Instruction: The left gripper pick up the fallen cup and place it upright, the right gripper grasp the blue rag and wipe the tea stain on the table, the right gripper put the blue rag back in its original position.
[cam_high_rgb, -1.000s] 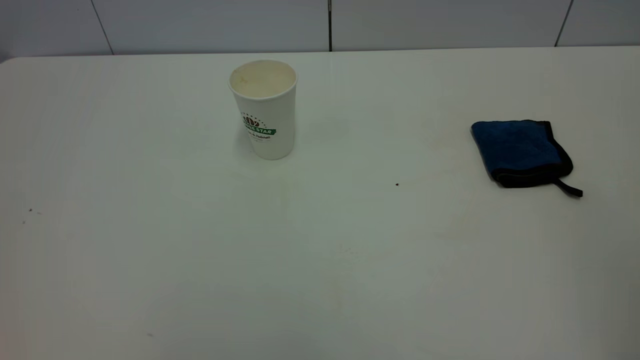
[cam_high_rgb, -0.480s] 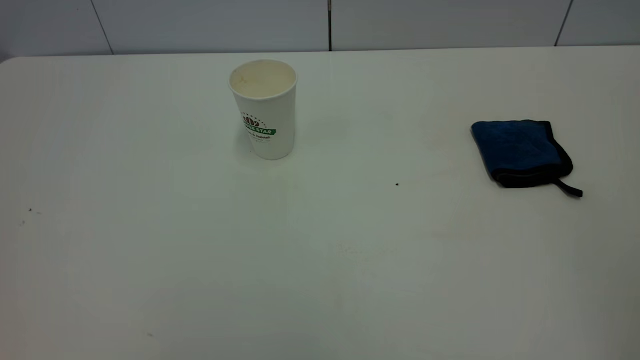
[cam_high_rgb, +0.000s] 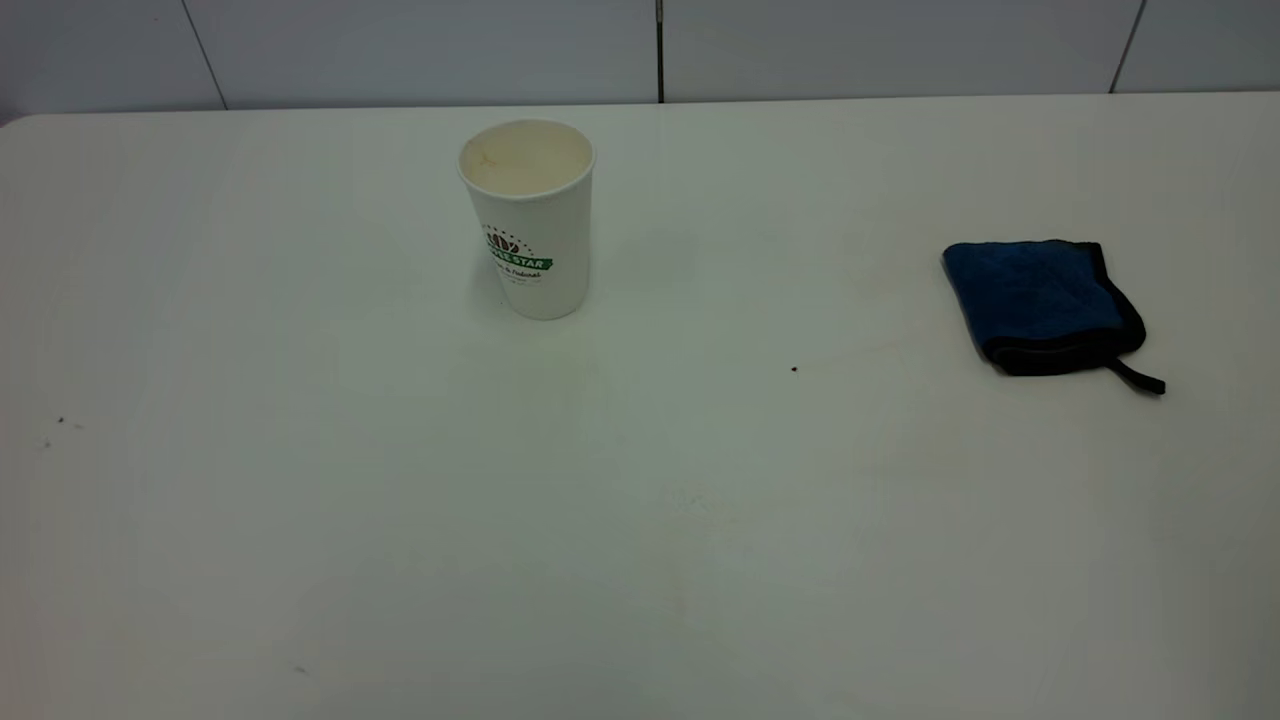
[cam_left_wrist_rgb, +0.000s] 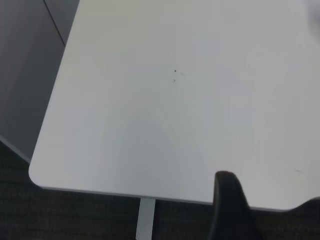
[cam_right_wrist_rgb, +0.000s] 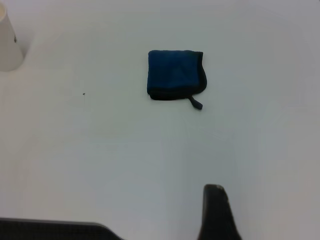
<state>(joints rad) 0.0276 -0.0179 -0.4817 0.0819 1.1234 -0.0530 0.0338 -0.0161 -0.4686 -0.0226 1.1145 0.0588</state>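
Note:
The white paper cup (cam_high_rgb: 528, 220) with a green band logo stands upright on the table (cam_high_rgb: 300, 520), left of centre toward the back, with its cream inside showing. Its edge also shows in the right wrist view as the cup (cam_right_wrist_rgb: 7, 45). The folded blue rag (cam_high_rgb: 1040, 300) lies flat at the right, its black loop tail pointing to the front right. In the right wrist view the rag (cam_right_wrist_rgb: 175, 74) lies well ahead of my right gripper (cam_right_wrist_rgb: 215, 212). My left gripper (cam_left_wrist_rgb: 229, 210) hangs over the table's near left corner. No tea stain shows. Neither arm appears in the exterior view.
A tiny black speck (cam_high_rgb: 794, 369) lies between cup and rag. Small dark specks (cam_high_rgb: 60, 421) mark the left side. The table's rounded corner and front edge (cam_left_wrist_rgb: 125, 192) sit over a white leg (cam_left_wrist_rgb: 146, 220) and dark floor. A grey panelled wall runs behind.

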